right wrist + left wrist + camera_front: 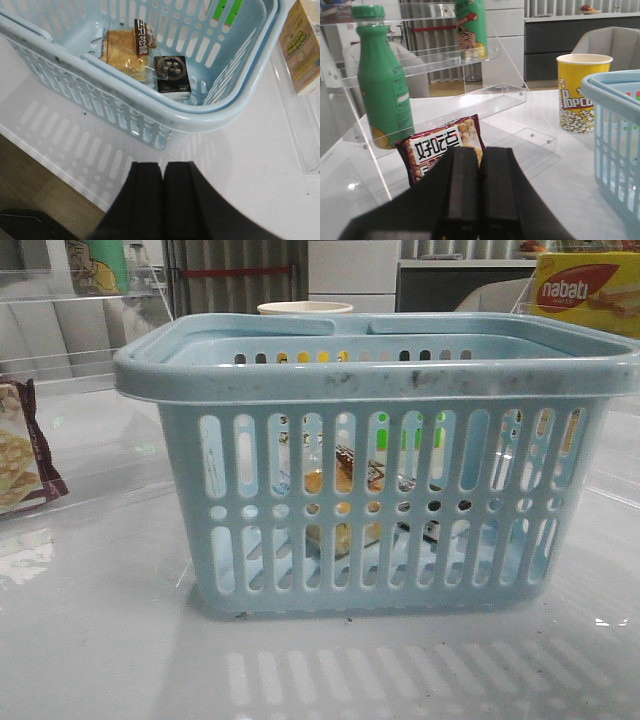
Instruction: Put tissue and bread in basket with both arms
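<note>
Now | bread (pixel 126 54) lies in basket (pixel 165 112), half hidden behind slots in front view | my left hand (pixel 480 172) closed, empty | my right hand (pixel 163 182) closed, empty

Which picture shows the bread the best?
The right wrist view: it looks down into the basket at the whole bread. The front view shows only bits of bread through the slots. The left wrist view shows none.
</note>
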Robot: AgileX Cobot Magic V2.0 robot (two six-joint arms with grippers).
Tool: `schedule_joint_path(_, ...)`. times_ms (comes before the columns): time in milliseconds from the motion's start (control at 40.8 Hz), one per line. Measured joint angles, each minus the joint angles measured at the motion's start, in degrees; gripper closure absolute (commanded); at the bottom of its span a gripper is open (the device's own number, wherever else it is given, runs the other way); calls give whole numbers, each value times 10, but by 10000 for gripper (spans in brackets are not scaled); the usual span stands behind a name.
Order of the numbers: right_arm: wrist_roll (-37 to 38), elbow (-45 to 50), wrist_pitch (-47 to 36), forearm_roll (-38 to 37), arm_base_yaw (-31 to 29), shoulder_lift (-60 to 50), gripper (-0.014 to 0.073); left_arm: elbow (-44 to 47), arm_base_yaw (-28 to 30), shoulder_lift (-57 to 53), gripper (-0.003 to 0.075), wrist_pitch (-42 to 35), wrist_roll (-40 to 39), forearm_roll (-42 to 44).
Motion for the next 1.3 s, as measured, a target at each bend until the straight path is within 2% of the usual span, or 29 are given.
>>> schedule_joint_path(221,0,0,1,0,0,0,536,32,39,-42,629,-9,0,-25)
schedule_joint_path(1301,0,0,10,0,0,0,536,32,39,-43,629,-7,0,-26)
